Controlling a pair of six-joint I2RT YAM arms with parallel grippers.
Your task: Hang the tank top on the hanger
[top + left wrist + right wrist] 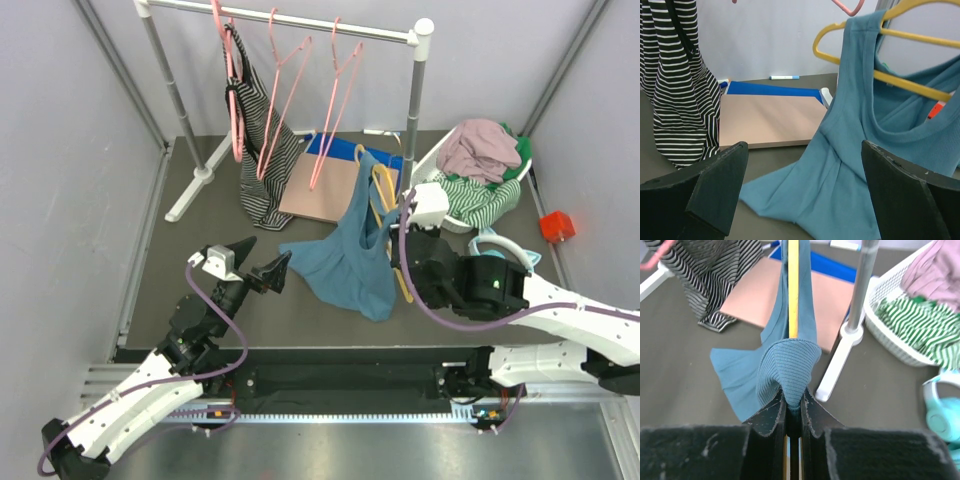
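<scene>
The teal tank top (350, 255) hangs partly on the yellow hanger (380, 190), with its hem spread on the dark table. My right gripper (793, 400) is shut on a ribbed fold of the tank top (787, 360). The hanger's yellow bar (793, 290) runs straight up out of that same pinch. My left gripper (262, 262) is open a little left of the cloth, its jaws pointing at it and holding nothing. In the left wrist view the tank top (855, 150) drapes over one hanger (905, 82) arm, between my wide fingers (722, 185).
A white clothes rack (415, 60) stands at the back with pink hangers (335, 100) and a striped garment (262, 150). A brown board (320, 190) lies under it. A white basket (440, 165) of clothes, teal headphones (500, 245) and a red block (556, 226) sit at the right.
</scene>
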